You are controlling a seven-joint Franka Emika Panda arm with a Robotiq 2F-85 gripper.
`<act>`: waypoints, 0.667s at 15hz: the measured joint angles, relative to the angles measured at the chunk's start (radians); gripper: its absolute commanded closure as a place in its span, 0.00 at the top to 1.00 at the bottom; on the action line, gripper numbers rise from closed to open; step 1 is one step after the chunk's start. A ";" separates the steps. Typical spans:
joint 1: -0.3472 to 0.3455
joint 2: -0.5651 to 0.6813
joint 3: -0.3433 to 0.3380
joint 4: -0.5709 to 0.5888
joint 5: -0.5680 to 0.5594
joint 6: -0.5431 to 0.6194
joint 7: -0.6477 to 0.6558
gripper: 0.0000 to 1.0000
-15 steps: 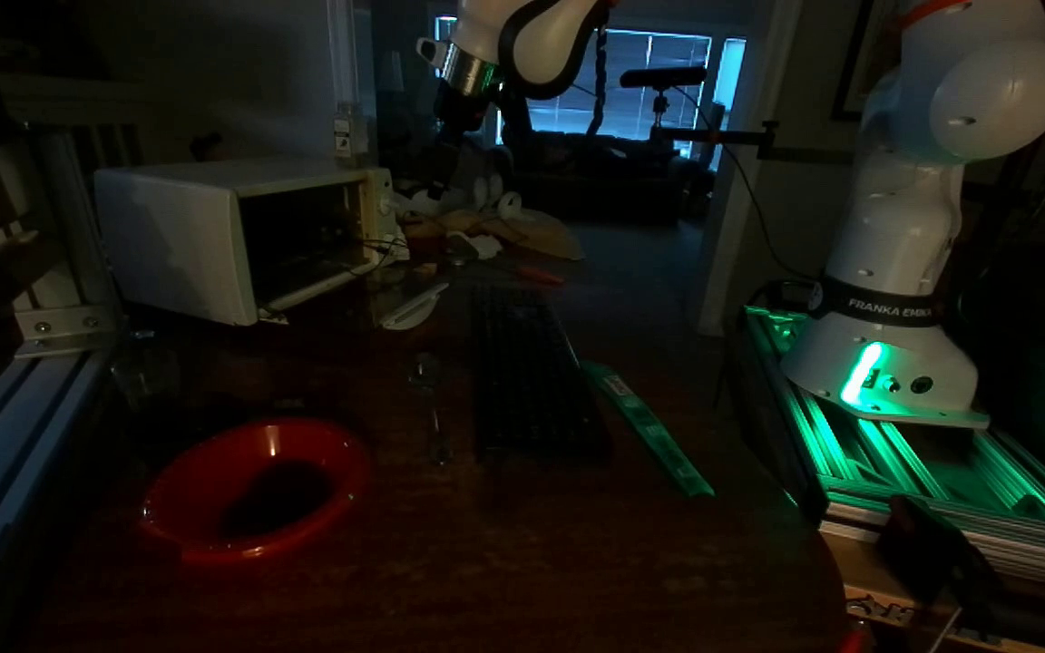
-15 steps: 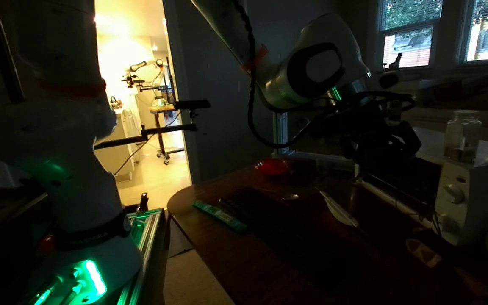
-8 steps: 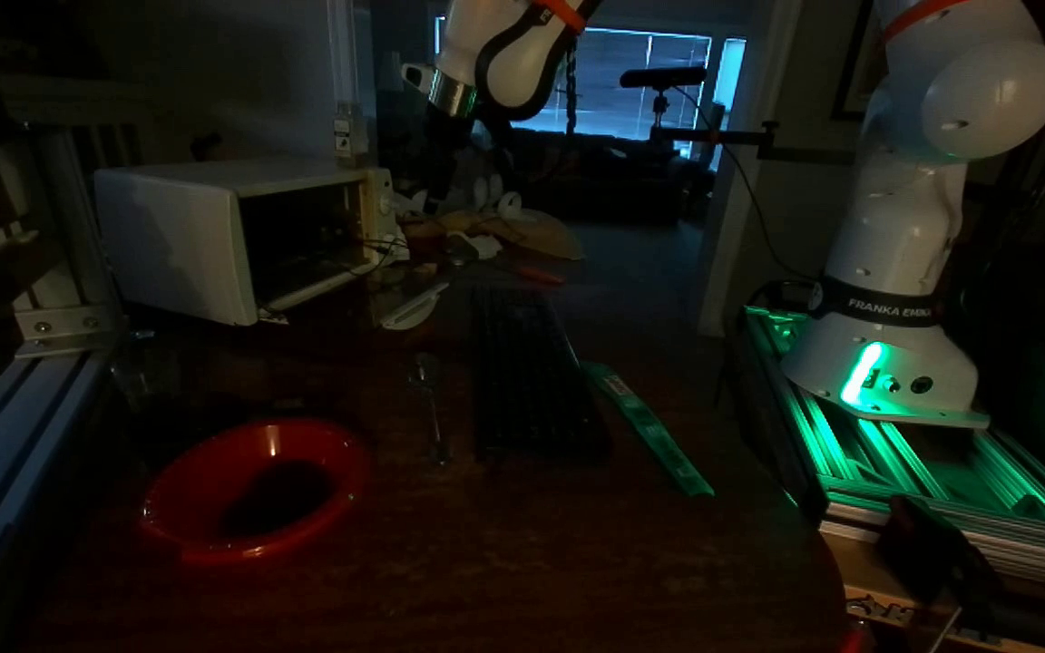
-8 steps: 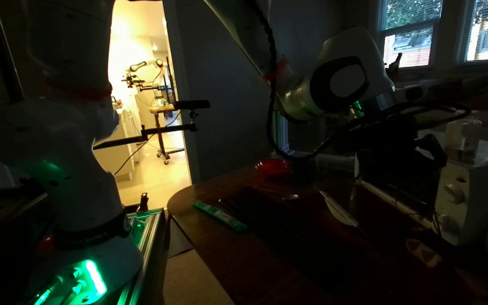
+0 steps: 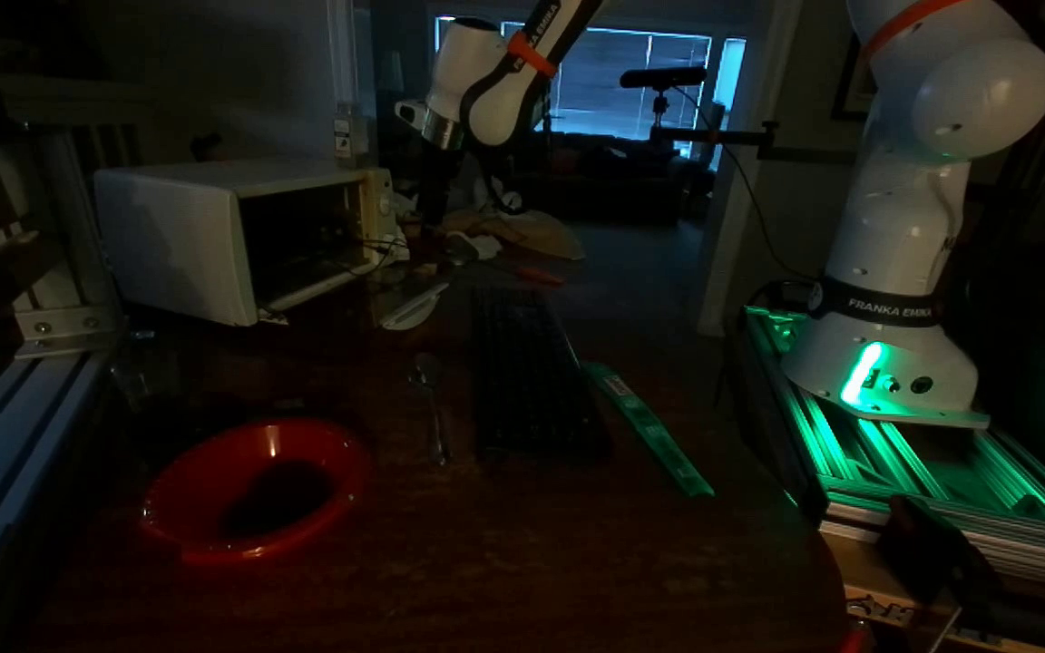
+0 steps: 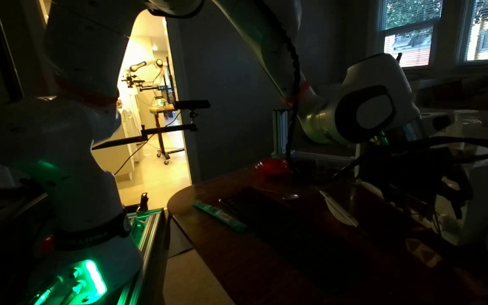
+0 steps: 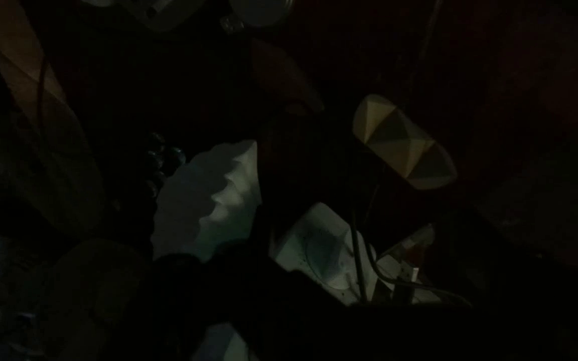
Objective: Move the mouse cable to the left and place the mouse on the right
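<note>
My gripper (image 5: 434, 195) is a dark shape low beside the white oven's open end, above the far part of the table. It also shows in an exterior view (image 6: 430, 197) in front of the oven's control side. In the wrist view the gripper (image 7: 254, 281) is a black silhouette, so its finger opening cannot be made out. A thin dark cable (image 7: 357, 255) runs past it over the oven's pale knob panel, with what looks like a metal-ended plug (image 7: 415, 274) beside it. I cannot tell whether the fingers touch the cable. No mouse can be made out in the dark.
The white oven (image 5: 169, 236) stands open. A black keyboard (image 5: 532, 381), spoon (image 5: 432, 408), green packet (image 5: 649, 431), white utensil (image 5: 414, 307) and red bowl (image 5: 255, 490) lie on the table. A glass jar (image 6: 466, 123) stands on the oven. A scalloped white object (image 7: 208, 200) is near the gripper.
The arm and gripper have moved down and outward, to the oven's control side. The objects on the table have not visibly moved.
</note>
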 measured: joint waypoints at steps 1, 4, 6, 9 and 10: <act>-0.003 0.018 0.002 0.010 0.000 0.007 0.000 0.54; -0.019 0.062 0.019 0.038 0.000 0.031 0.000 0.52; -0.031 0.086 0.033 0.056 0.000 0.049 -0.005 0.59; -0.055 0.111 0.062 0.080 0.000 0.065 -0.019 0.56; -0.063 0.117 0.073 0.087 0.000 0.067 -0.026 0.54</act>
